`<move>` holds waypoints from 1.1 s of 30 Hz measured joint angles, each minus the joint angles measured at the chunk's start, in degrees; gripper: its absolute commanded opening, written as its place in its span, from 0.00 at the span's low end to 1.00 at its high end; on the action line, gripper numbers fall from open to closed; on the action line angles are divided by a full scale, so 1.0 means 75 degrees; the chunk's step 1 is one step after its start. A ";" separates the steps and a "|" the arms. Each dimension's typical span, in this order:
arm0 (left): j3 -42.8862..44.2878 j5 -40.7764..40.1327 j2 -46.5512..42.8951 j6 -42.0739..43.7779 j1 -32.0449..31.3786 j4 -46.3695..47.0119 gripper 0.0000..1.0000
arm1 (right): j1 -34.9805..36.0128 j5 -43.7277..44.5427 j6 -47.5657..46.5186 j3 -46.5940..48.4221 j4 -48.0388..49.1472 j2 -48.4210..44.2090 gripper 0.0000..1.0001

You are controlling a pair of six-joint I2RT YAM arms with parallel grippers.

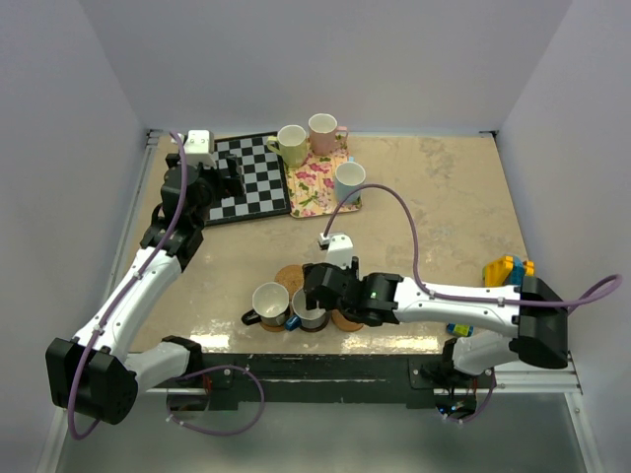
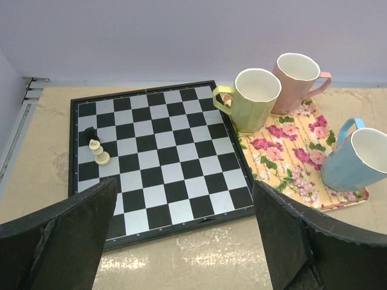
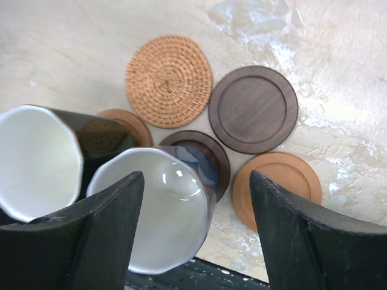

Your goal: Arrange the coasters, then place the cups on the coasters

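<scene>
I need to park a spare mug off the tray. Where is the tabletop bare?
Widest bare tabletop lies right of the floral tray, toward the back wall. A narrower strip runs between the chessboard and the coasters. Crowded: the near edge, where the black cup, the dark blue cup and the right hand bunch over the coasters.

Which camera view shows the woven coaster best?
The right wrist view: the woven coaster lies whole, its weave clear. The top view shows it small and partly hidden; the left wrist view misses it.

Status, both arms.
Left gripper open over chessboard. Right gripper open around dark blue cup, on dark brown coaster. Black cup close beside. Yellow-green, pink, light blue cups on tray.
</scene>
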 measured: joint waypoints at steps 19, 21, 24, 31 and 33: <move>0.0000 -0.0003 0.0000 0.0000 0.0000 0.0003 0.98 | -0.1874 -0.0303 -0.1795 0.1323 0.0536 -0.1521 0.85; 0.0000 -0.0003 0.0000 0.0000 0.0000 0.0003 0.98 | -0.2378 -0.0527 -0.2119 0.1757 0.0638 -0.1183 0.84; 0.0000 -0.0006 0.0000 0.0000 0.0000 0.0003 0.98 | -0.3115 -0.0816 -0.2492 0.2541 0.0752 -0.0458 0.79; 0.0000 -0.0020 0.0000 0.0003 0.0000 0.0000 0.98 | -0.4068 -0.1635 -0.2923 0.4398 0.1212 0.1702 0.74; 0.0000 -0.0015 0.0000 0.0003 0.0000 0.0000 0.98 | -0.4258 -0.1827 -0.2964 0.4978 0.1320 0.2401 0.73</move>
